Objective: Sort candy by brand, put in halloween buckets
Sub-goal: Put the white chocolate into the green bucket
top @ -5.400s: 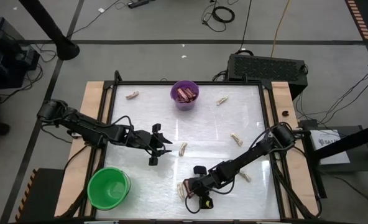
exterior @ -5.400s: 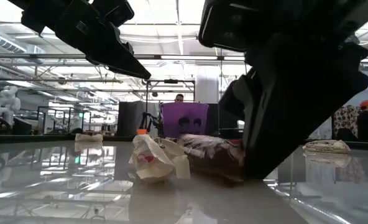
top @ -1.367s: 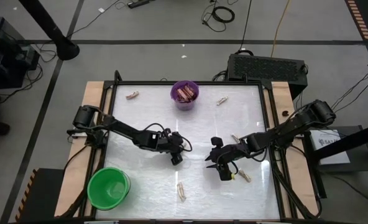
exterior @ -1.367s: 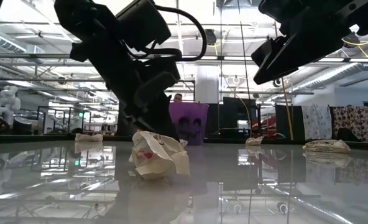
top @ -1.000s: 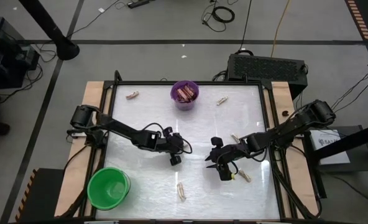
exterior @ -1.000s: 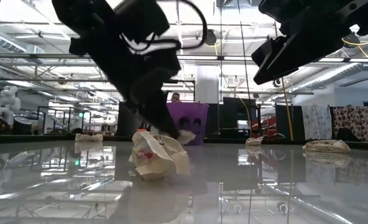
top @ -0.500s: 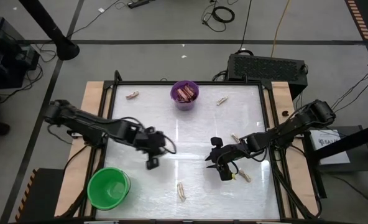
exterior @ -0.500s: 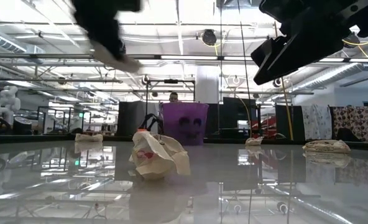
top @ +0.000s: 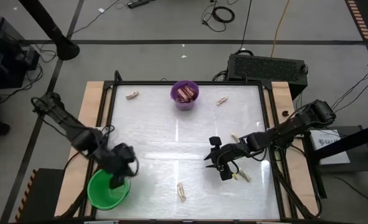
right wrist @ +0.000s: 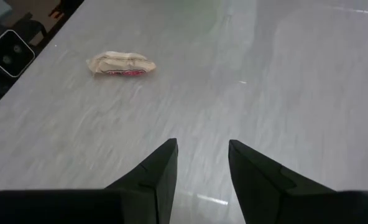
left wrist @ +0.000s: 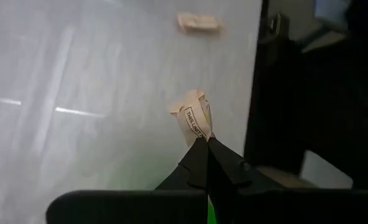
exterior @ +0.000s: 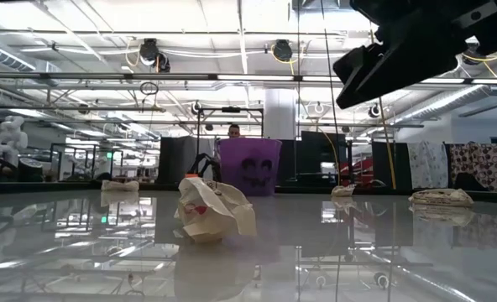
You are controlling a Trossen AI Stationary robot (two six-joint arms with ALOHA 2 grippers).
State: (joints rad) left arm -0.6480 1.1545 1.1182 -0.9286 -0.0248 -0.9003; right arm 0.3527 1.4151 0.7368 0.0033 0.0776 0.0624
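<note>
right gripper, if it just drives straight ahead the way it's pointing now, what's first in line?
Probably just bare table. The right gripper is open and empty, and the lane between its fingers looks free across the tabletop. The one pale cream candy in its wrist view lies off to the side, likely missed, though depth is unclear.

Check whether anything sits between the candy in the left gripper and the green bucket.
Nothing visible does. The left gripper holds a pale twisted candy pinched between its fingers, at the rim of the green bucket, whose open mouth is uncovered.
</note>
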